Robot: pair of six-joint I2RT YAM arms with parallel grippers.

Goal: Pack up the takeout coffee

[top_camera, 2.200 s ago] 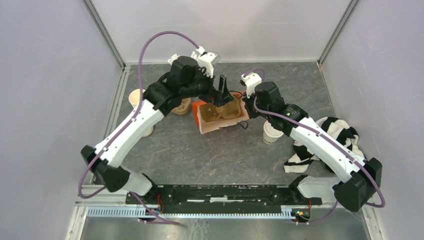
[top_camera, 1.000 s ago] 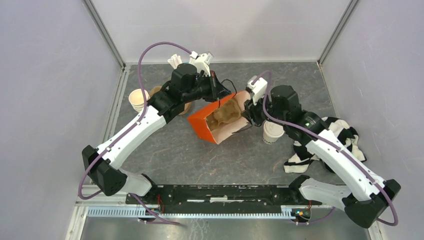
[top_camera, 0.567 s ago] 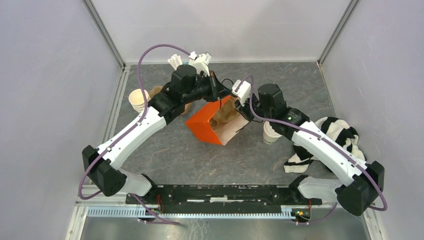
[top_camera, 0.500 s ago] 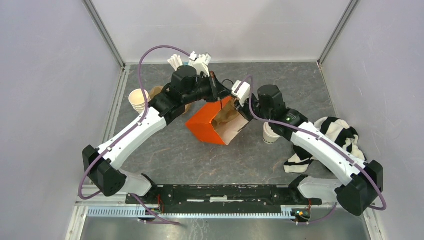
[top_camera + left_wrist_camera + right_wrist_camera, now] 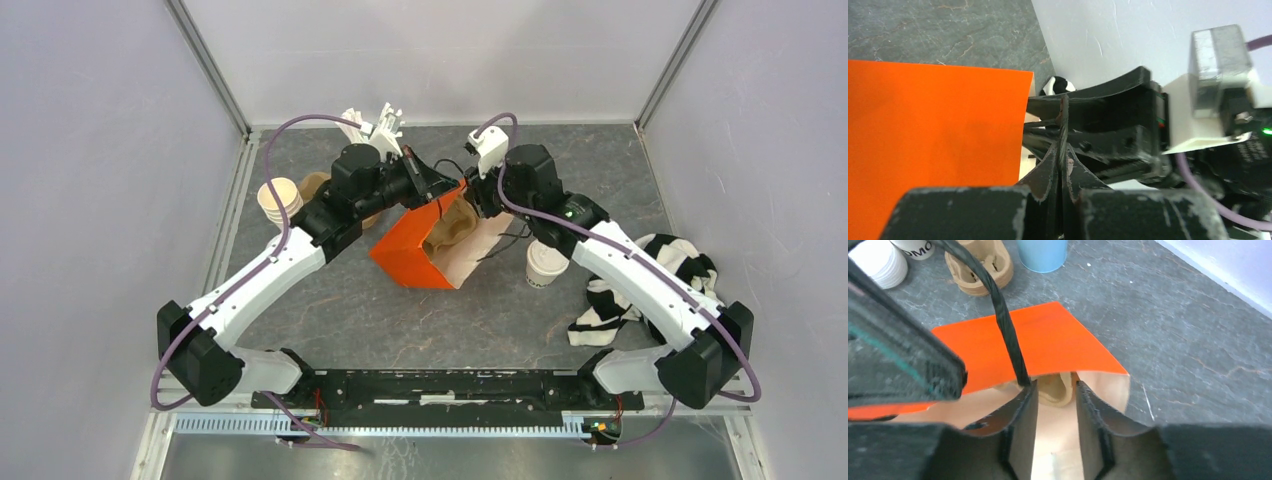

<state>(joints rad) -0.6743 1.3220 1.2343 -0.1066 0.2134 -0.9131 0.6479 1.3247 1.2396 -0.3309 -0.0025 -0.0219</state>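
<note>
Your left pincer [image 5: 1064,155] is pressed together on the thin black cord handle [image 5: 1063,117] of the orange paper bag [image 5: 405,250], right at the bag's top edge. With the handle pinched, the bag sits tilted on the grey table [image 5: 350,310], orange side facing left and cream inside showing.

Your right pincer [image 5: 1055,395] is at the bag's mouth. Its fingers [image 5: 1020,430] are spread a little, and only the bag's inside shows in the gap. Nothing is pinched between them.

A brown cardboard cup tray [image 5: 452,222] lies inside the bag.

The coffee [image 5: 541,266] is outside the bag. It stands upright on the table just to the bag's right, lid on, apart from the bag and under your right arm.

Further right of the bag lies a black and white striped cloth [image 5: 660,265].

On the bag's left side a stack of lidless cups [image 5: 278,198] stands by the wall. Near them are a second cardboard tray [image 5: 979,267] and a blue cup [image 5: 1042,251]
</note>
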